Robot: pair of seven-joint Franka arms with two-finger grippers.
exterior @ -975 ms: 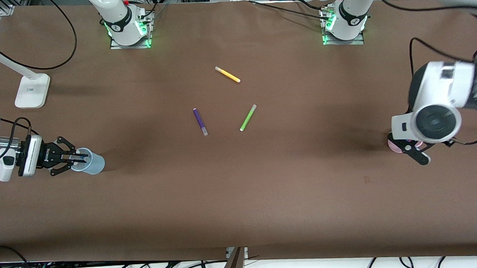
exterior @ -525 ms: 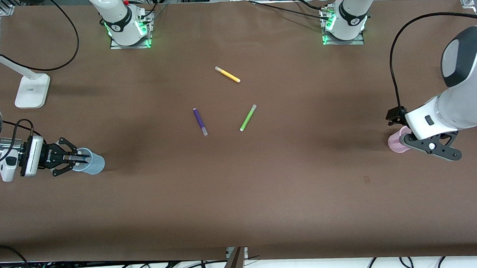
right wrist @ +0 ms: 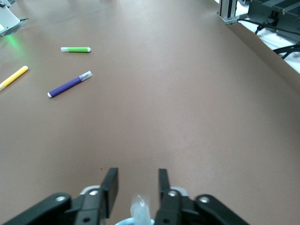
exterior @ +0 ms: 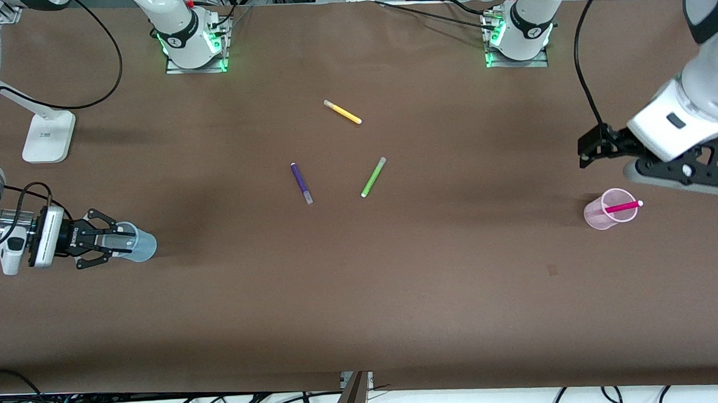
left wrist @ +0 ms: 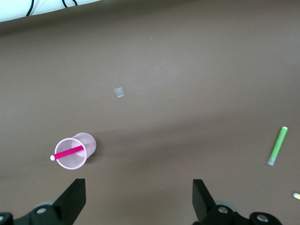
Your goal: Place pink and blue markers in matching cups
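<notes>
The pale pink cup stands near the left arm's end of the table with the pink marker leaning in it. Both also show in the left wrist view, the cup and the marker. My left gripper is wide open and empty, up in the air beside the cup. The light blue cup stands at the right arm's end. My right gripper is open over it. The blue marker's pale cap sticks up between the fingers without touching them.
A purple marker, a lime-green marker and a yellow marker lie mid-table. A white stand base sits near the right arm's end. A small pale scrap lies on the brown cloth.
My left gripper has lifted off the pink cup and moved up toward the bases, leaving the pink marker in the cup. My right gripper has opened wider at the blue cup.
</notes>
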